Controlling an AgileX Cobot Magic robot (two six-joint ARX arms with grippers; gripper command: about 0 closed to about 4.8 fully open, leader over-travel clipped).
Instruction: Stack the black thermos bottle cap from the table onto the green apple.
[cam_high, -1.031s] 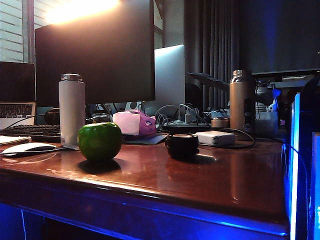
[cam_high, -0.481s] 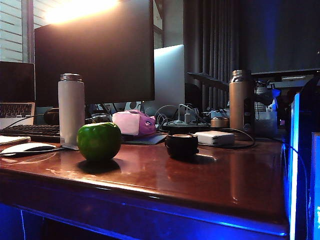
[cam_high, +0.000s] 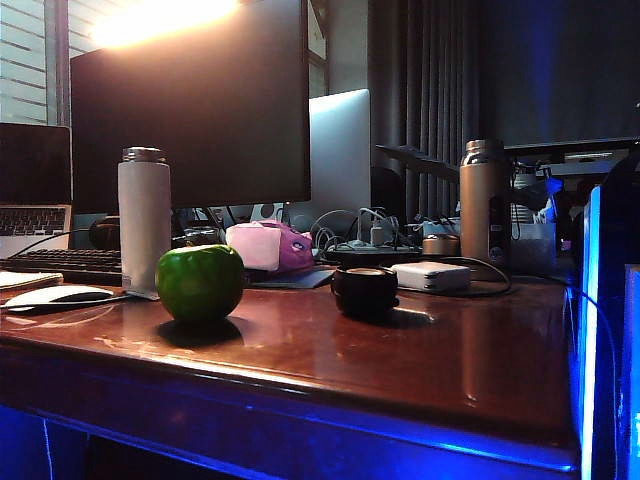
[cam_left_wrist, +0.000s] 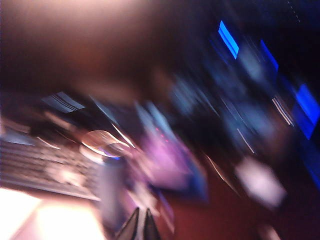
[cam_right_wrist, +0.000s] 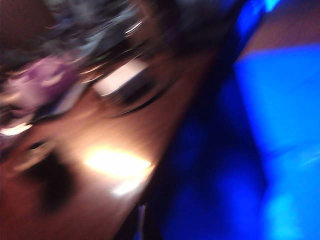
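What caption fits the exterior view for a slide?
Short black thermos bottle cap sits right of the glossy green apple on the reddish-brown wooden table; no gripper in this view.

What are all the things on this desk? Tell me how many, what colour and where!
apple: 1, green, front left of the table
cap: 1, black with a brownish rim, table middle, right of the apple
table: 1, glossy reddish-brown
white bottle: 1, behind the apple, left
bronze bottle: 1, back right
copper cap: 1, small, beside the bronze bottle
pink pouch: 1, behind the apple and cap
white box: 1, right of the cap, behind it
monitor: 1, black, at the back
keyboard: 1, black, far left
left gripper: dark fingertips close together, blurred wrist view, absent from the exterior view
right gripper: 1, shut, not clearly seen
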